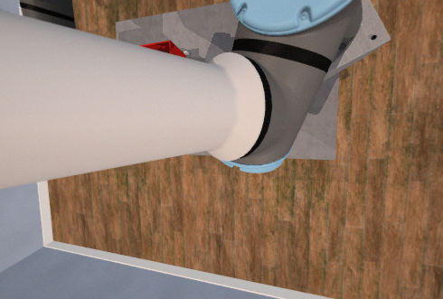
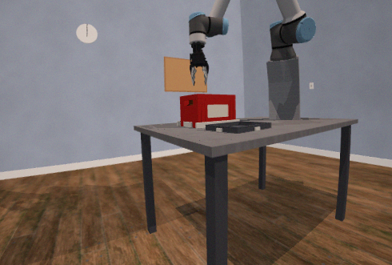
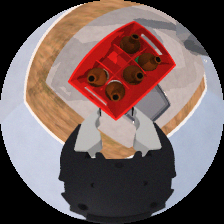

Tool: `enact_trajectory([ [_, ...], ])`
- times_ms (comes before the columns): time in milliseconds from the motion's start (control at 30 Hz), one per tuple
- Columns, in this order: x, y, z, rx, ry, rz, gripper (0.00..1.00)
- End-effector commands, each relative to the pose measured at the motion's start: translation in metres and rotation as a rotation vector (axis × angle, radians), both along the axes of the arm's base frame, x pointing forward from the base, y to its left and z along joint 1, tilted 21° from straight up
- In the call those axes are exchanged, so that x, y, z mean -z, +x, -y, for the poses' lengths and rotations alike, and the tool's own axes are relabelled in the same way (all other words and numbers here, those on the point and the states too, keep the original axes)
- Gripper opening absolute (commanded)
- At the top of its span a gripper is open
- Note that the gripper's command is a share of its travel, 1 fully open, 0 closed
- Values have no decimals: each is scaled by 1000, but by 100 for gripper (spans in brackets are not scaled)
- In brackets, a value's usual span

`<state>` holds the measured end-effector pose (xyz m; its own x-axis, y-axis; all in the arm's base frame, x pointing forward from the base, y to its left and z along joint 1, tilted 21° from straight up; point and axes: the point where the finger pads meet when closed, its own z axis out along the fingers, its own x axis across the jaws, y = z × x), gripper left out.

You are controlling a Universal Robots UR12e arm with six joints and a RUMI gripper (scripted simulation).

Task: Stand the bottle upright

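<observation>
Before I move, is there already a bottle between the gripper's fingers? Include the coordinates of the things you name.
No, the gripper (image 2: 200, 84) (image 3: 116, 107) stands open above the crate (image 2: 194, 110) (image 3: 116, 117), with nothing between its fingers.
</observation>
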<state>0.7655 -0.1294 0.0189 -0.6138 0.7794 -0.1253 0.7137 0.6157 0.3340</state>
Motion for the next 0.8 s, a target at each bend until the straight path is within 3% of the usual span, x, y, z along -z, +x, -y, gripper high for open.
enact_trajectory([
  [0, 1, 1, 0, 0, -1, 1, 38],
  [767, 19, 8, -2, 0, -1, 1, 38],
])
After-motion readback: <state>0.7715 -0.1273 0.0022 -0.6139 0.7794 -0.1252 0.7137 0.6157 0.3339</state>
